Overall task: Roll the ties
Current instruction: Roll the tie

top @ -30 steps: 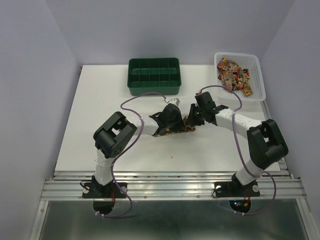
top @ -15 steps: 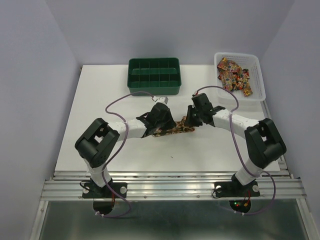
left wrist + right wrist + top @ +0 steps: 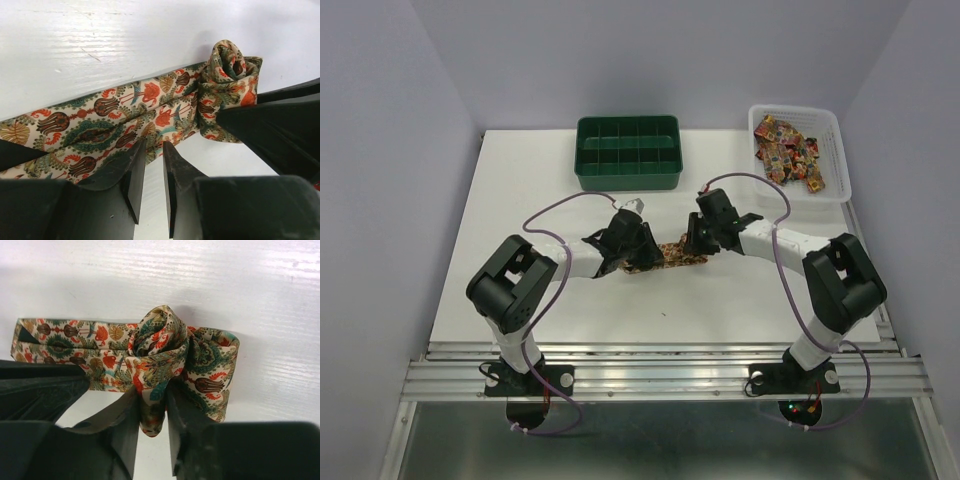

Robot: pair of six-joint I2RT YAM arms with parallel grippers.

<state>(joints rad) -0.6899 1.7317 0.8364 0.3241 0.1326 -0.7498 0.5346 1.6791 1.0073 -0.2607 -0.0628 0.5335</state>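
One paisley tie (image 3: pixel 672 255) lies on the white table between my two grippers. Its right end is wound into a loose roll (image 3: pixel 160 345), and the right gripper (image 3: pixel 152 396) is partly open around that roll's lower folds. The flat length of the tie (image 3: pixel 100 120) runs left from the roll (image 3: pixel 227 75). The left gripper (image 3: pixel 153 146) stands at the near edge of the flat part, its jaws a narrow gap apart with bare table showing between them. In the top view the left gripper (image 3: pixel 638 258) and right gripper (image 3: pixel 698 245) face each other across the tie.
A green compartment tray (image 3: pixel 582 170) stands behind the grippers at the back centre. A white basket (image 3: pixel 838 165) at the back right holds several more patterned ties (image 3: pixel 788 150). Purple cables loop over both arms.
The left arm has drawn left along the tie and its jaws have parted slightly. The right gripper has shifted a little left with the rolled end.
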